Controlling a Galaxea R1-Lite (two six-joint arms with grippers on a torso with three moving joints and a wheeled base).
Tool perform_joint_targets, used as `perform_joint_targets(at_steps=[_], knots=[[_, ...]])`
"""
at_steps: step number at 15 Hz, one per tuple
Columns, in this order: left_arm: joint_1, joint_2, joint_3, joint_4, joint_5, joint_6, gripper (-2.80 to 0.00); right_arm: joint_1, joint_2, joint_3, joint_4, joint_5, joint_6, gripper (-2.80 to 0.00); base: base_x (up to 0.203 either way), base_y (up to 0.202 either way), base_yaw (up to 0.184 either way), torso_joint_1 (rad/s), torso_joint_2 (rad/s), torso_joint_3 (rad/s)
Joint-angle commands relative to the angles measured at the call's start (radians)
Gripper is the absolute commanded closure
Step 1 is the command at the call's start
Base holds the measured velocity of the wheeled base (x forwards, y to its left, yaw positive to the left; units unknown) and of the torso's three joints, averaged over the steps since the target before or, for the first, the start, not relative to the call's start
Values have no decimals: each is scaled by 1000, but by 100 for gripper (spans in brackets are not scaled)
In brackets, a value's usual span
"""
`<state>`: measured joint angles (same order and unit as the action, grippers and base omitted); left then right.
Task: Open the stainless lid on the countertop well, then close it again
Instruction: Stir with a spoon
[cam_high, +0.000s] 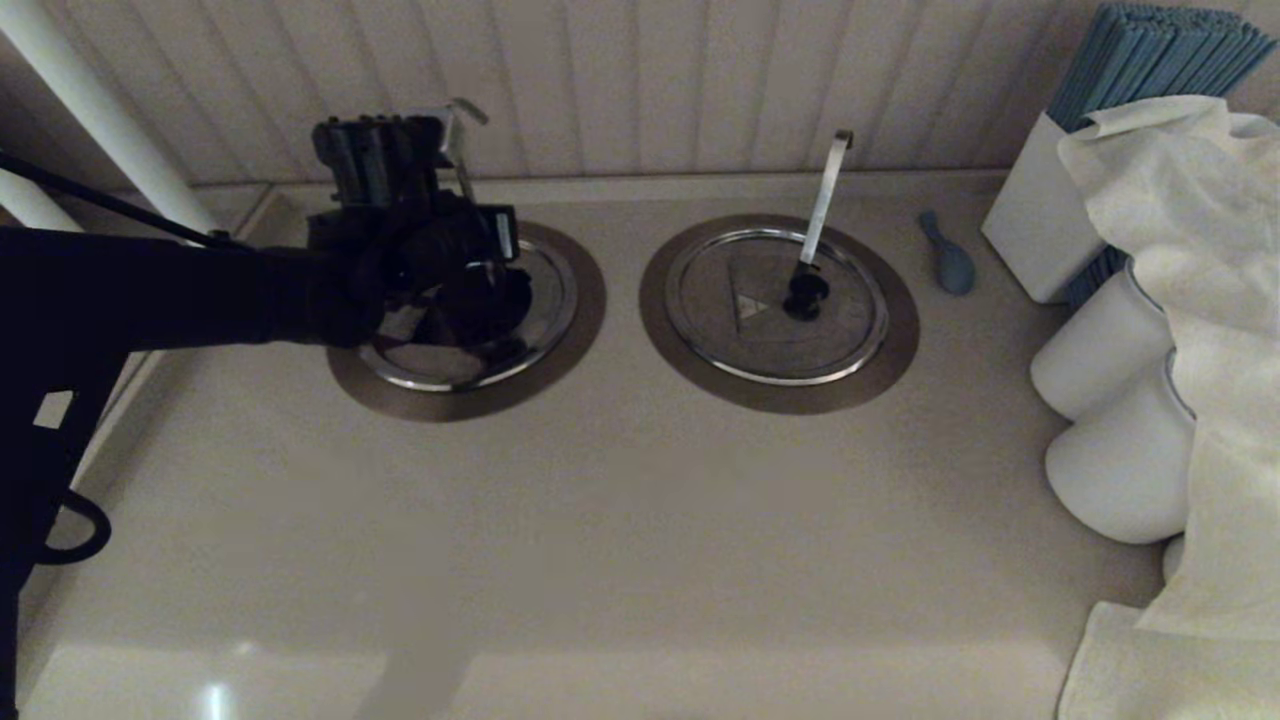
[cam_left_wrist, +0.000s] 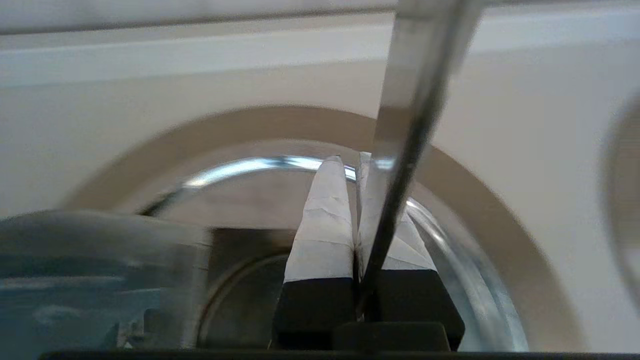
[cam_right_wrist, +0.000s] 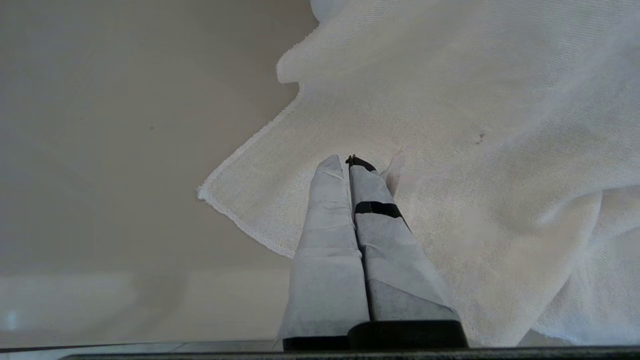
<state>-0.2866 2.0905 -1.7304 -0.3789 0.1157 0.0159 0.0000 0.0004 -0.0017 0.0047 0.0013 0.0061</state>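
The stainless lid (cam_high: 450, 368) lies over the left countertop well, ringed by its bronze-grey flange (cam_high: 585, 300). My dark left arm hides most of the lid, including its knob. The thin grey hooked ladle handle (cam_high: 461, 135) rises at the well's far edge. My left gripper (cam_high: 495, 255) hangs low over the lid's far part. In the left wrist view its fingertips (cam_left_wrist: 332, 172) are pressed together above the lid rim (cam_left_wrist: 240, 167) and flange (cam_left_wrist: 280, 125). The ladle handle (cam_left_wrist: 415, 100) crosses close in front. My right gripper (cam_right_wrist: 347, 161) is shut over a white cloth (cam_right_wrist: 475, 125) and does not show in the head view.
To the right sits the twin lid (cam_high: 740, 340) with its black knob (cam_high: 806, 293) and whiter leaning handle (cam_high: 825, 195). Further right are a small blue object (cam_high: 948, 258), a white box of blue sticks (cam_high: 1040, 215), white jars (cam_high: 1100, 355) and a draped cloth (cam_high: 1190, 250). A panelled wall (cam_high: 640, 90) stands behind.
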Motion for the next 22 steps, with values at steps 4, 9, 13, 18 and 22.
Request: perform_joint_targets(at_steps=[4,9,13,18,22], knots=[[3,-8,16,130,-33,21,0,0,0,0,0,0,0,0,0,0,0,0,0,0],[4,36,-33,130,-22,52,0,0,0,0,0,1,0,0,0,0,0,0,0,0],[3,126,-127,130,40,56,0,0,0,0,0,2,0,0,0,0,0,0,0,0],[3,161,-166,130,58,50,0,0,0,0,0,0,0,0,0,0,0,0,0,0],[3,154,-164,130,58,50,0,0,0,1,0,0,0,0,0,0,0,0,0,0]])
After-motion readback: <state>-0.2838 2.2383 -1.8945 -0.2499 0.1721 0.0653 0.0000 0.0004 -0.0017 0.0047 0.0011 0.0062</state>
